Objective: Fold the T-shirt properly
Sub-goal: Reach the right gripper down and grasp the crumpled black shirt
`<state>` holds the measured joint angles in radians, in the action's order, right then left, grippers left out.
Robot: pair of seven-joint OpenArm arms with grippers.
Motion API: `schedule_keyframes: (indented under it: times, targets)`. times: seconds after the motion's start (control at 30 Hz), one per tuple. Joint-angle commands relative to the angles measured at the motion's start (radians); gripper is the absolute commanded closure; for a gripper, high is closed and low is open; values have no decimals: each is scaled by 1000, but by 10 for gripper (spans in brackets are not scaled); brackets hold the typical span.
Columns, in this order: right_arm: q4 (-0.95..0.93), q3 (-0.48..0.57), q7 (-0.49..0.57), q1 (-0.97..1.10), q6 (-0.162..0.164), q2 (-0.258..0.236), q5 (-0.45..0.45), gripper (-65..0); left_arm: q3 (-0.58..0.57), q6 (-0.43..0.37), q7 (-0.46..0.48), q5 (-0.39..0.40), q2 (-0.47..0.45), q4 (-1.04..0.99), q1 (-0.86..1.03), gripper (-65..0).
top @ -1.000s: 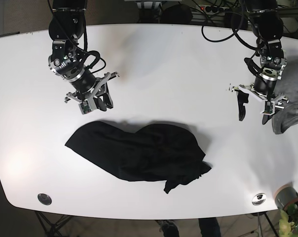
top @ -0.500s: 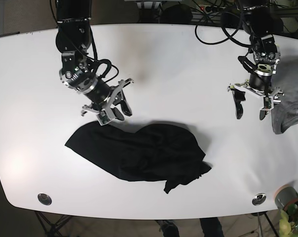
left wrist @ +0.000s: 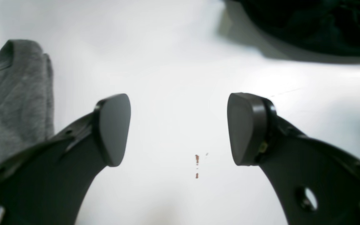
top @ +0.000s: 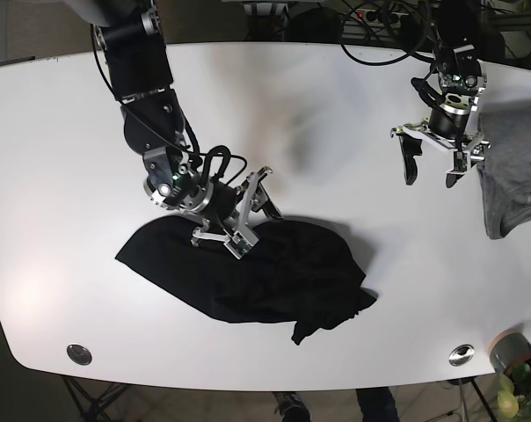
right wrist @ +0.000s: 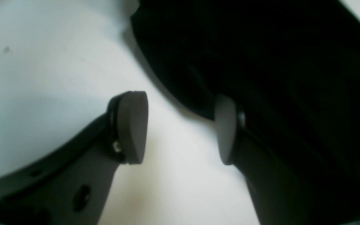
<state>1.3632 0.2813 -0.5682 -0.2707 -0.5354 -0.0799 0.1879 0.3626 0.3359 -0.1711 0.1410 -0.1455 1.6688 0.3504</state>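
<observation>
The right tool has its jaws partly open and holds nothing. It sits low at the upper edge of the black T-shirt. In the right wrist view, one pad is over bare white surface and the other pad lies against the dark cloth; the picture is blurred, so whether that pad actually presses the fabric is hard to tell. The shirt's edge runs between the two pads, with the bulk of the cloth beyond and to the side of the farther pad.

The left tool is wide open and also empty, hanging above bare surface. In its wrist view, both pads stand well apart with only white surface and a few small reddish specks between them. A grey garment lies just beside one finger, and a corner of the black shirt shows far ahead of the other.

The T-shirt lies crumpled in a rumpled heap, directly under and in front of the right tool and well apart from the left tool.
</observation>
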Motion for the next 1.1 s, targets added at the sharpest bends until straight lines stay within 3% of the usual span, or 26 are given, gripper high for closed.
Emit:
schedule_keyframes:
  times: [0.0,0.13,0.33,0.47,0.57,0.77,0.87,1.0,1.07]
  targets:
    - [-35,12,32,-65,-2,-1,15,-333,5,2,25,10,-10,14,11,-447]
    - [-178,49,86,-160,-2,33,14,-335,2,2,25,10,-10,9,16,-446]
    - [-356,141,119,-270,-2,39,15,-339,0,2,25,10,-10,-14,14,-446]
    - [-456,149,205,-282,-2,64,14,-415,0,2,25,12,-9,-19,12,-446]
    - [-531,149,285,-282,-2,64,14,-425,0,1,25,12,-9,-20,9,-446]
    - [-632,149,383,-281,-2,61,14,-328,2,1,25,12,-9,-22,9,-446]
    - [-631,149,388,-259,-2,41,14,-224,0,1,25,12,-9,-22,8,-446]
    - [-542,148,385,-195,-2,18,22,-21,0,1,25,12,-10,-22,8,-446]
    - [-469,146,354,-151,-2,-11,26,-35,0,1,25,12,-10,-22,6,-446]
